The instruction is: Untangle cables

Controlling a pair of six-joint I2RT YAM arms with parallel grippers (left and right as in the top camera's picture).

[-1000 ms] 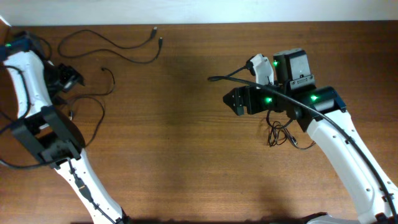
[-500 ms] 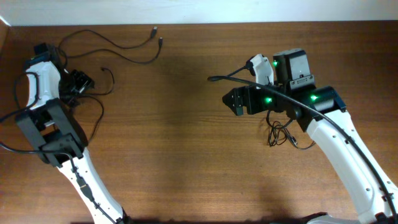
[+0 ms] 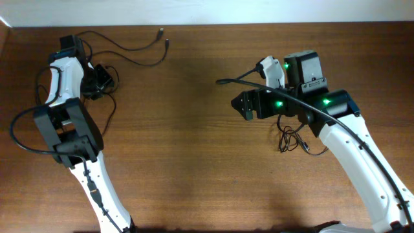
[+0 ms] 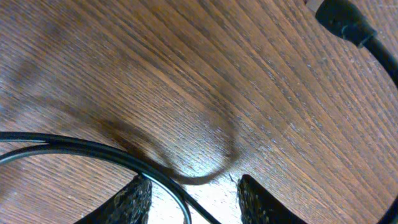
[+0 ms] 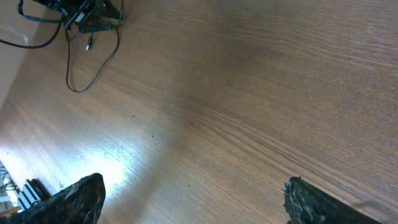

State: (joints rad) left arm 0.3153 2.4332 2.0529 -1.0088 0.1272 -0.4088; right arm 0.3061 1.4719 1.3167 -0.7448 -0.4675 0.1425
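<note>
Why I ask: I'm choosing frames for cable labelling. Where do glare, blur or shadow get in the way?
Overhead: even light, sharp; the cables are thin but readable on the table. Left wrist: glare between the fingertips of the left gripper, far wood blurred, near cables crisp. Right wrist: white glare lower left, the right gripper dark and soft at its fingertips, cables tiny top left.

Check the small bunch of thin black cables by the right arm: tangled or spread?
Tangled: the thin black cable bunch sits as tight looped clump, not laid out.
</note>
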